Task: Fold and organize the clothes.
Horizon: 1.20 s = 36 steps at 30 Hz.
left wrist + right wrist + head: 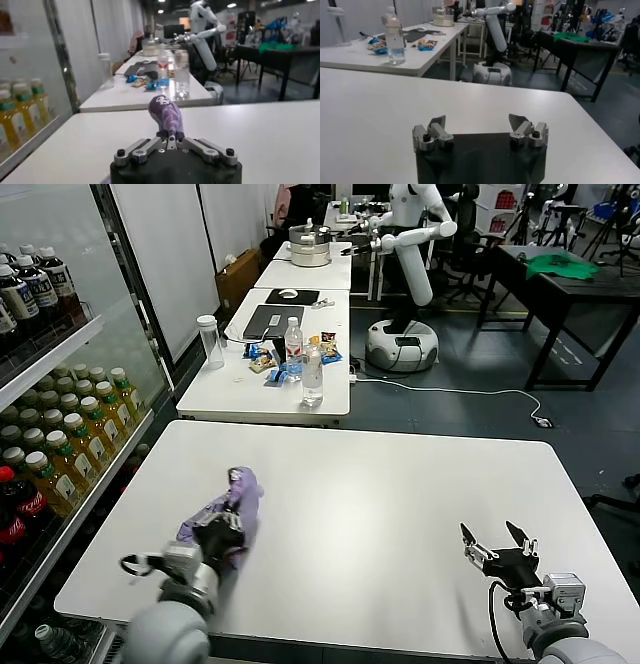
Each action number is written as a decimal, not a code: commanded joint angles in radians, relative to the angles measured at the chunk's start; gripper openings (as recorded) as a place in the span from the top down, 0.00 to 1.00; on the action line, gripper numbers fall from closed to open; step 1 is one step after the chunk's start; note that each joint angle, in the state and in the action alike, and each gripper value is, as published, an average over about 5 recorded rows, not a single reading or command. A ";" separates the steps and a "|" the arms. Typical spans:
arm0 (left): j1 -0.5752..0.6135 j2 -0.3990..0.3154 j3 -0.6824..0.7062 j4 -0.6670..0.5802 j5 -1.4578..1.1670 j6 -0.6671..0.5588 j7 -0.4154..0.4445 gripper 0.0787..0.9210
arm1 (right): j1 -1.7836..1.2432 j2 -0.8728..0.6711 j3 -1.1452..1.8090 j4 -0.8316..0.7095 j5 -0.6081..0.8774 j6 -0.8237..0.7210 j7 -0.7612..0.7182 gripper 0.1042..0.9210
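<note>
The lavender T-shirt lies bunched in a narrow heap on the white table, near its left front part. My left gripper is shut on the far part of the shirt. In the left wrist view the fabric rises as a purple lump with small white marks straight out of the closed jaws of that gripper. My right gripper is open and empty, low over the table near its front right; it also shows in the right wrist view.
A shelf of drink bottles stands close along the left of the table. A second white table with bottles, snacks and a laptop stands behind. Another robot and a dark table with a green cloth are farther back.
</note>
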 commanded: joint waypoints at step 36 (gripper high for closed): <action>0.227 -0.087 -0.166 -0.058 -0.008 -0.209 0.021 0.12 | 0.247 0.214 -0.651 -0.234 -0.057 0.018 0.122 0.12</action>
